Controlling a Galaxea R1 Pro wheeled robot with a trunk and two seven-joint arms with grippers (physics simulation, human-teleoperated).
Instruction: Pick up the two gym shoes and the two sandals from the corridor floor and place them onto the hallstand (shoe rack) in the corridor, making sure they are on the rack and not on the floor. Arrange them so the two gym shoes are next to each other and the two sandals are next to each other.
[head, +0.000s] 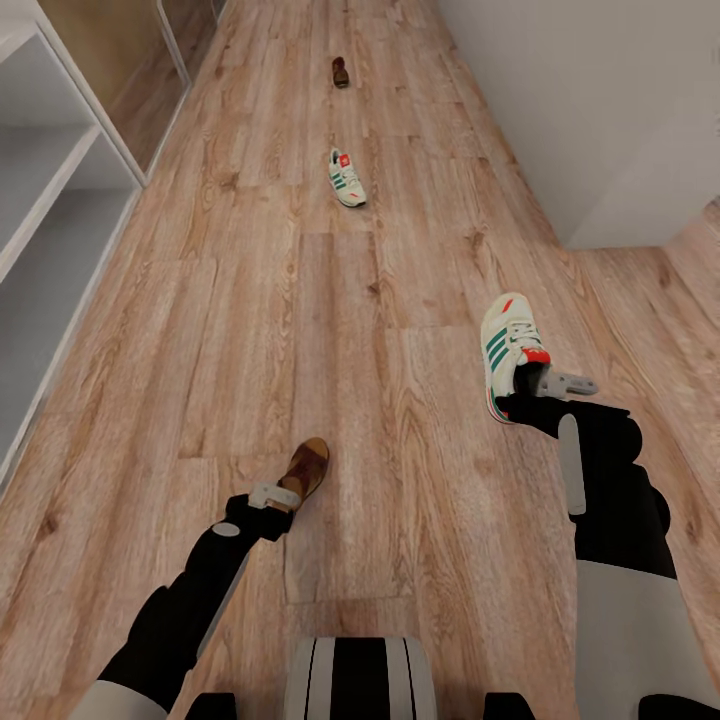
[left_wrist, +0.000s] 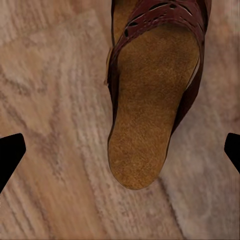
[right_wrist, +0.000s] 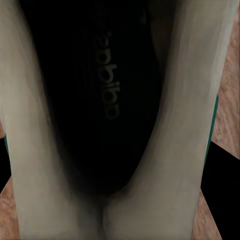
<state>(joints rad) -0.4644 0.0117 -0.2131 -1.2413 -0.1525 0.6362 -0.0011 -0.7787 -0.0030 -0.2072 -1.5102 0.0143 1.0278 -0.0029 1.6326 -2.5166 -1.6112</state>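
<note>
Fingers (left_wrist: 11, 155) of the left gripper (head: 272, 494) spread wide at a sandal; right gripper (head: 545, 385) at a gym shoe, hold not confirmable.

Left wrist view: 2 dark fingertips sit at opposite edges, well apart, touching nothing, with the near sandal (left_wrist: 155, 95) lying between them on the corridor floor (head: 250, 330), tan footbed up. Head view: that sandal (head: 306, 468) lies just ahead of the left gripper. Near gym shoe (head: 510, 350) sits at the right gripper, heel toward it; right wrist view looks into the shoe's dark insole (right_wrist: 100, 100) between its pale walls, and whether the right fingers grip it cannot be told. Second gym shoe (head: 346, 177) and second sandal (head: 340, 71) lie farther along the floor, well apart. Hallstand (head: 45, 200), white with open shelves, stands at left.
</note>
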